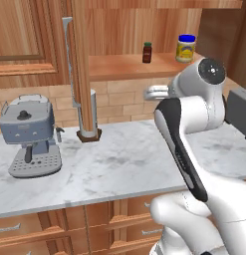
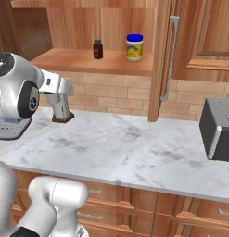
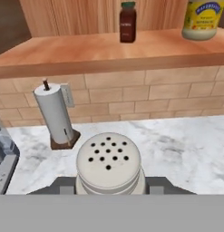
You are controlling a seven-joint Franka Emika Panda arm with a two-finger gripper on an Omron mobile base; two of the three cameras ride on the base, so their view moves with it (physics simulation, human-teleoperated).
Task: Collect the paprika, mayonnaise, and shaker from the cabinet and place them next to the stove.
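Gripping the shaker (image 3: pixel 109 164), lower centre of the hand view: gripper (image 3: pixel 109 190) clenched on it, dark finger tips flanking its base left and right at the bottom edge, perforated pale cap facing the camera. Held above the marble counter (image 3: pixel 186 149), clear of the brick wall behind.

Standing on the cabinet's (image 3: pixel 86 50) wooden shelf, upper part of the hand view: paprika (image 3: pixel 127 22) just right of centre at the top, mayonnaise (image 3: pixel 203 19) in the upper right corner, well apart from each other and both well above and beyond the held shaker. Same pair in the left base view, upper right: paprika (image 1: pixel 147 52) left of mayonnaise (image 1: pixel 185 48). Likewise in the right base view, upper centre: paprika (image 2: pixel 98 49) left of mayonnaise (image 2: pixel 134 47).

Resting upright on a wooden base at centre left of the hand view: paper-towel roll (image 3: pixel 53 113), left of and beyond the shaker, not touching it. Showing at the left of the left base view: grey coffee machine (image 1: pixel 29 134) on the counter. Showing at the right edge of the right base view: dark toaster oven (image 2: pixel 218 127). Hanging open edge-on in the right base view, right of centre: cabinet door with silver bar handle (image 2: pixel 171 58).
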